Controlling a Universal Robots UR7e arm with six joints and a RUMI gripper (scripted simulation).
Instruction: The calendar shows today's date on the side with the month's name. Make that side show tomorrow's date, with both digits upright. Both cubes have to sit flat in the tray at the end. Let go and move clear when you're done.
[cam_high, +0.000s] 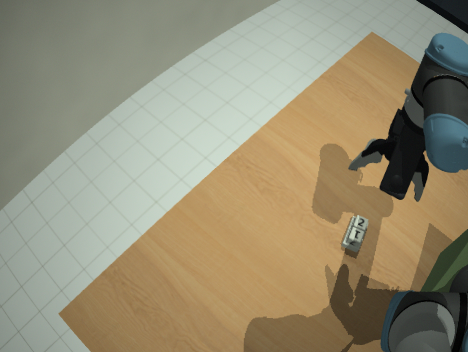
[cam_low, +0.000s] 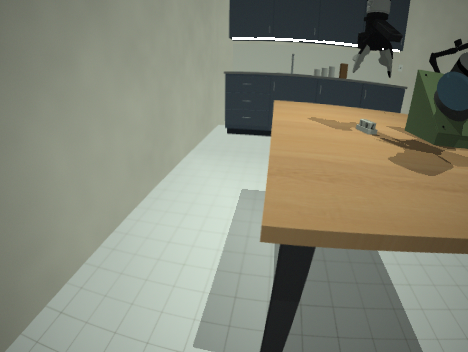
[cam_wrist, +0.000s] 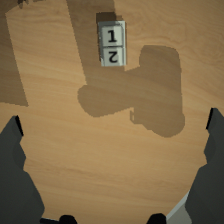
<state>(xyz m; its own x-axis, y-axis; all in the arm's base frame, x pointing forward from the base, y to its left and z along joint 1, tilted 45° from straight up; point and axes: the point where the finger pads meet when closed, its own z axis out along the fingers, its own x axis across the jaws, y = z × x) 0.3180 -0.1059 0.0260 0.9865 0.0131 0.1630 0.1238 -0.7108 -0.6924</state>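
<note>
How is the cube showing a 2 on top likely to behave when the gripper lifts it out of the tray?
The cube looks rigid and flat-faced, so it probably won't deform or roll. It seems small and likely light. It sits tight against the other cube in the tray, so the open gripper may nudge its neighbour.

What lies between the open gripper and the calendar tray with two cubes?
Only shadowed wooden table top, seen in the wrist view; the gripper hangs apart from the small grey tray.
</note>
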